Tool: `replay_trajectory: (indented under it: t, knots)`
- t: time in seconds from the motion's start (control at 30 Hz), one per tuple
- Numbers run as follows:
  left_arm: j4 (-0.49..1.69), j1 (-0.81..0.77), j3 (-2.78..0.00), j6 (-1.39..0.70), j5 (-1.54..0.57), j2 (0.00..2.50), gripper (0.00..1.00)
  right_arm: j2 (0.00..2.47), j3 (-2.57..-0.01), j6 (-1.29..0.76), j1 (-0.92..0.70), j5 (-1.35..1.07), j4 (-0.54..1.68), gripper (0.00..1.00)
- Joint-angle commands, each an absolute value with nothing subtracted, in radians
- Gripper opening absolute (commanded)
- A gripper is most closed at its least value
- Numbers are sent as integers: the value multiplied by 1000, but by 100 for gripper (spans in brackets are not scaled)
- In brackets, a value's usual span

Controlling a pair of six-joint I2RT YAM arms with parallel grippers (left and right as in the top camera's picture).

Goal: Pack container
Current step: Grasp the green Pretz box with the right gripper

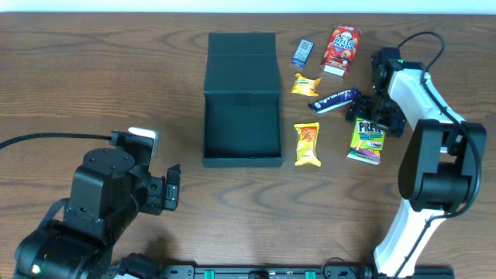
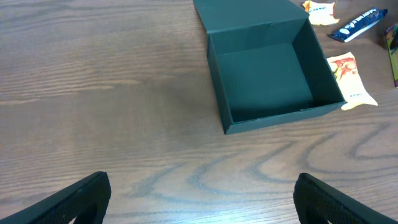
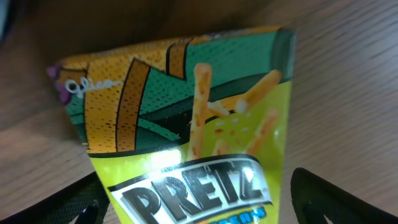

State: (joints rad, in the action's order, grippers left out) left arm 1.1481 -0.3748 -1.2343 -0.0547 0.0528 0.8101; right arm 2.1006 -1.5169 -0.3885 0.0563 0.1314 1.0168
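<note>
The container (image 1: 242,128) sits open and empty at the middle of the surface (image 1: 101,77), its flap lid laid back on the far side. Being light cardboard, it will likely slide or tip if a packet lands on its wall instead of inside. All the snacks lie to its right, the orange packet (image 1: 307,144) just beside its wall, so a careless sweep could shove that one. The right gripper (image 3: 196,198) hangs over the green Pretz packet (image 3: 186,124) with jaws spread either side; the glossy, flat packet may slip or pivot as they close, and the blue bar (image 1: 335,99) nearby could get nudged. The left gripper (image 2: 202,199) hovers off the container's near-left, jaws spread, holding nothing. There is one container, and there are six snacks: the Pretz packet, orange packet, blue bar, a small yellow packet (image 1: 305,84), a small blue packet (image 1: 302,53) and a red box (image 1: 342,49). There are two arms.
</note>
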Motion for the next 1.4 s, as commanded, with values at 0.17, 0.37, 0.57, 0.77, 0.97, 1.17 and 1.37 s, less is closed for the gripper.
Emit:
replay_trajectory:
  t: [0.17, 0.37, 0.57, 0.77, 0.97, 1.17, 1.37]
  knots:
    - [1150, -373, -1230, -59, 62, 810, 95, 2106, -1457, -342, 65, 123, 968, 93]
    - [1150, -373, -1230, -59, 62, 810, 95, 2106, -1406, -331, 65, 112, 905, 94]
    - [1150, -373, -1230, -59, 62, 810, 95, 2106, -1385, -317, 65, 103, 865, 84]
    - [1150, -373, -1230, -59, 62, 810, 95, 2106, -1385, -317, 65, 103, 857, 72]
    - [1150, -373, -1230, -59, 62, 810, 95, 2086, -1401, -316, 65, 101, 875, 67]
    - [1150, -373, -1230, -59, 62, 810, 95, 2001, -1433, -313, 65, 101, 898, 70]
    - [1150, -373, -1230, -59, 62, 810, 95, 1877, -1435, -305, 42, 101, 908, 71]
